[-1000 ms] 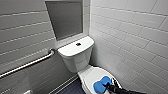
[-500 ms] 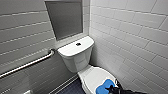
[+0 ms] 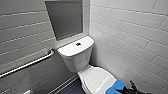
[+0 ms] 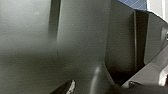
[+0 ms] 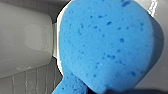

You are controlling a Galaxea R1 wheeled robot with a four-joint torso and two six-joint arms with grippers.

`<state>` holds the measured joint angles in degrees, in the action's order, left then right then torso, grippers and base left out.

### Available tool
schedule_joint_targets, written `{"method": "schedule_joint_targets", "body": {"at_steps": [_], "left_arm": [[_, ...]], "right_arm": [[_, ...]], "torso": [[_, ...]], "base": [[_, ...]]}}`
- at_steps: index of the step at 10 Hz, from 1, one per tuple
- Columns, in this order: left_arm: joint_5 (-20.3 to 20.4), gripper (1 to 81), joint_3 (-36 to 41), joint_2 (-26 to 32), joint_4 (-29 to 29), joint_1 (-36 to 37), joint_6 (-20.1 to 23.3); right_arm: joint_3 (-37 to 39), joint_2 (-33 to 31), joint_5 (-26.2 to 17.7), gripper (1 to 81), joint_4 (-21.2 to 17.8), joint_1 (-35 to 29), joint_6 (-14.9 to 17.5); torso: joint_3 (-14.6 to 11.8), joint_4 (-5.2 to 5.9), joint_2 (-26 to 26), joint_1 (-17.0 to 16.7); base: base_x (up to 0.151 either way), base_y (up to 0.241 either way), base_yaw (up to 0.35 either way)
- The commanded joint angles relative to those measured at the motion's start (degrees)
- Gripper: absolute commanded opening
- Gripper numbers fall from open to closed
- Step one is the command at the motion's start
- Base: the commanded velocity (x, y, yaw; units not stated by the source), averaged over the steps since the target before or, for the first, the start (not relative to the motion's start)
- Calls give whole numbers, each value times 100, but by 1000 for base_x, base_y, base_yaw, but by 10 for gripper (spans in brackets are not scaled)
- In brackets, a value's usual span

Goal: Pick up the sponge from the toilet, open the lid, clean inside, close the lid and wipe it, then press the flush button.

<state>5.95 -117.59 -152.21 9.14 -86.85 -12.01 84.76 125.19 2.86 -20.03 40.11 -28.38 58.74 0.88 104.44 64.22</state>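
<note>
The white toilet [image 3: 75,56] stands in the corner with its lid [image 3: 98,80] down over the bowl. The small dark flush button [image 3: 78,44] sits in the middle of the tank top. At the lid's front right edge, the bright blue sponge [image 3: 117,87] is held up above the lid, and my dark right gripper [image 3: 130,90] is shut on it from the right. In the right wrist view the sponge [image 5: 105,42] looms large, with the white tank [image 5: 25,37] behind it. My left wrist camera faces dark robot casing [image 4: 75,45] at close range.
A chrome grab bar [image 3: 27,63] runs along the grey tiled wall to the left of the toilet. A recessed grey panel [image 3: 65,18] sits above the tank. The tiled wall [image 3: 130,37] is close on the right. Dark blue floor [image 3: 71,88] lies left of the bowl.
My right gripper has carried the sponge across the lid towards its front right edge. The toilet and the lid stay as they were.
</note>
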Motion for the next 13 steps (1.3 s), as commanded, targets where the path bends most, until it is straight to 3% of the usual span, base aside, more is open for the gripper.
{"method": "schedule_joint_targets", "body": {"at_steps": [1,4,7,9,11,13], "left_arm": [[-384,811,1624,1147,-17,505,14],[-445,811,2574,1878,-149,1076,-38],[-445,811,3207,2414,-448,1638,-38],[-437,811,3233,2546,-1035,2183,-82],[-437,811,3304,2433,-1511,2781,-415],[-437,811,3146,2134,-1670,3335,-1047]], "right_arm": [[-770,-914,134,10,657,598,8],[-436,-905,697,10,904,1724,17],[-313,-844,759,10,1009,2357,43],[29,-563,1006,10,1115,2805,34],[373,-282,1014,10,1185,3183,34],[601,8,1014,10,1317,3490,34]], "torso": [[0,0,0,0],[0,0,0,0],[0,0,0,0],[0,0,0,0],[0,0,0,0],[0,0,0,0]], "base": [[0,0,0],[0,0,0],[0,0,0],[0,0,0],[0,0,0],[0,0,0]]}}
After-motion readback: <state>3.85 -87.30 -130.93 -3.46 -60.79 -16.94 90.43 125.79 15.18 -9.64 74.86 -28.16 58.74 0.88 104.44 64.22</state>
